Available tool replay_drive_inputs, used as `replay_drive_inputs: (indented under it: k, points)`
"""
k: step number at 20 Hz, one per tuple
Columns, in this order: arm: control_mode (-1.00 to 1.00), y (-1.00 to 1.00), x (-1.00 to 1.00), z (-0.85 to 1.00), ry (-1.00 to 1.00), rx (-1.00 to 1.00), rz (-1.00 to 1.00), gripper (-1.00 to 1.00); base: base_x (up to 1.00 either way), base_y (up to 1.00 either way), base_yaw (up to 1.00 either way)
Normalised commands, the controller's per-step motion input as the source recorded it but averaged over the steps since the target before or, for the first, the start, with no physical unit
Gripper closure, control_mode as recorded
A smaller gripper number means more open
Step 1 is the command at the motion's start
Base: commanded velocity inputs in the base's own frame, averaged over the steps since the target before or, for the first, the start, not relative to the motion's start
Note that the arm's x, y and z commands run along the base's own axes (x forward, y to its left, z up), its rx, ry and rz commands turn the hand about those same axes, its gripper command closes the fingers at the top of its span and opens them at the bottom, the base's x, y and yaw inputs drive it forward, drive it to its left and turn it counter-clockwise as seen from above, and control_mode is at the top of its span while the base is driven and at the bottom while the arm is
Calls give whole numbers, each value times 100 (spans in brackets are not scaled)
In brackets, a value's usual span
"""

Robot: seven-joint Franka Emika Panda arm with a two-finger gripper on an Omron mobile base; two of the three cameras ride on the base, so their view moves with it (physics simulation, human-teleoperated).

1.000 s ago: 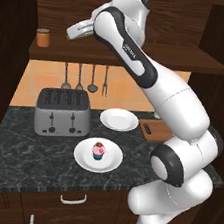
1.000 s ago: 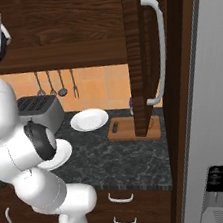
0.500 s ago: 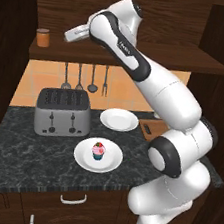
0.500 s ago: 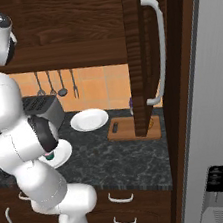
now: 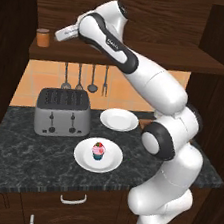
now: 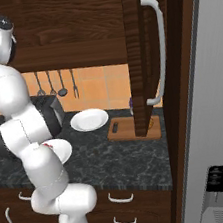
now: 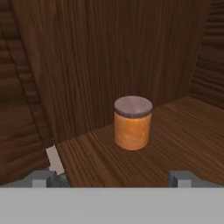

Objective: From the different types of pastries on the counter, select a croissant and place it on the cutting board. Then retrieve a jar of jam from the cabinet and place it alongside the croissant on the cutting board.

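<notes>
Inside the dark wooden cabinet (image 5: 122,14), we find the jar of jam (image 7: 132,123) upright on the shelf (image 5: 157,57), ungrasped. The claw (image 7: 113,178) stands open, short of the jar. Whether the croissant sits on the cutting board (image 6: 128,129) we cannot tell. No legible labels.

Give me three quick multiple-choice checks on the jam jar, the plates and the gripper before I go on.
1. Where does the jar of jam stand?
A. on the cabinet shelf
B. on the cutting board
C. on a plate

2. How many round white plates lie on the counter?
A. one
B. two
C. three

3. How is the gripper?
A. shut on the jar
B. shut on nothing
C. open, short of the jar

Answers: 1 A, the jar stands upright on the wooden shelf; 2 B, one plate bears the cupcake, the other plate is bare; 3 C, the fingertips stand wide apart with the jar beyond them.
</notes>
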Motion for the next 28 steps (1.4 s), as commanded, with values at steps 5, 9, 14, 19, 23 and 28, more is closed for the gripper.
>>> replay_drive_inputs:
  k: [5, 9, 14, 19, 23, 28]
  points:
    - [-100, 32, 39, 0, -8, -11, 0, -100, 0, 0, 0]
    - [-100, 11, 29, 0, -2, -3, 0, -100, 0, 0, 0]
    - [-100, 29, 0, -2, 0, 0, 0, -100, 0, 0, 0]
    - [-100, 33, 9, -21, -4, -1, 0, -100, 0, 0, 0]
    - [-100, 9, 19, -24, -6, 0, 3, -100, 0, 0, 0]
    - [-100, 0, 12, -16, -8, 0, 7, -100, 0, 0, 0]
